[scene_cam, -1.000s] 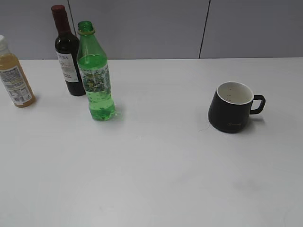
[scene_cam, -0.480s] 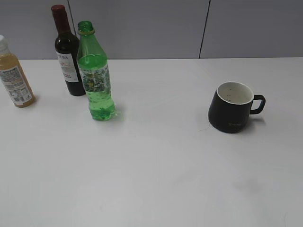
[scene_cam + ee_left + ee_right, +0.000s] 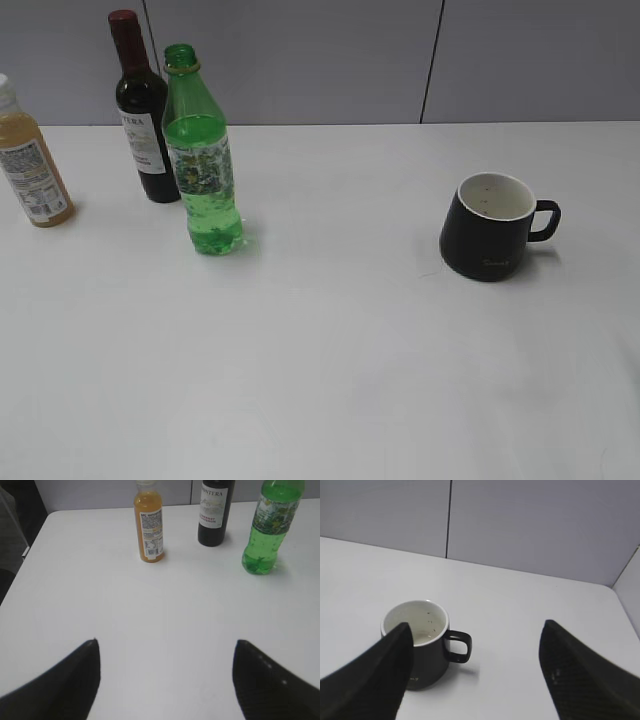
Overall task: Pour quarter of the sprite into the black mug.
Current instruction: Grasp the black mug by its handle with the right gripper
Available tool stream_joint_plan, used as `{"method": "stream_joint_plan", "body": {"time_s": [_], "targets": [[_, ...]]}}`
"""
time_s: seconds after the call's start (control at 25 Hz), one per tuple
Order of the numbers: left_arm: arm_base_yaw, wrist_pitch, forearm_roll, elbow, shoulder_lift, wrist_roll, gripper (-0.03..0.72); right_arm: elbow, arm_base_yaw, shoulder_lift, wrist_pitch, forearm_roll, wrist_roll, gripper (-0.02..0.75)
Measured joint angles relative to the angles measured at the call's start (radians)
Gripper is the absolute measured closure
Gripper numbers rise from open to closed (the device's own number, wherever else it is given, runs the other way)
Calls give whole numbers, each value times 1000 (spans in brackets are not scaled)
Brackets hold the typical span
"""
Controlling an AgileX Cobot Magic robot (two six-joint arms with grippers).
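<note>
translucent green plastic sprite (image 3: 203,170), matte black mug (image 3: 489,240), smooth white table (image 3: 330,350)

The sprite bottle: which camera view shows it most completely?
The exterior view: the sprite bottle appears whole, from open neck to base, standing beside the wine bottle. The left wrist view cuts off its top. The right wrist view does not show it.

A lab or office test bench is showing here: a bare white table (image 3: 350,350) is sitting against plain grey partition panels (image 3: 300,60), rising beyond both grippers, with no household furnishings.
</note>
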Motion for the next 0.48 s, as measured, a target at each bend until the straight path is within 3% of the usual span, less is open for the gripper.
{"method": "stream_joint_plan", "body": {"time_s": [0.2, 0.48], "targets": [[0, 0, 0, 0, 0, 0, 38, 7, 0, 238, -164, 42, 0, 146], [0, 0, 0, 0, 0, 0, 53, 9, 0, 562, -534, 55, 0, 146]]}}
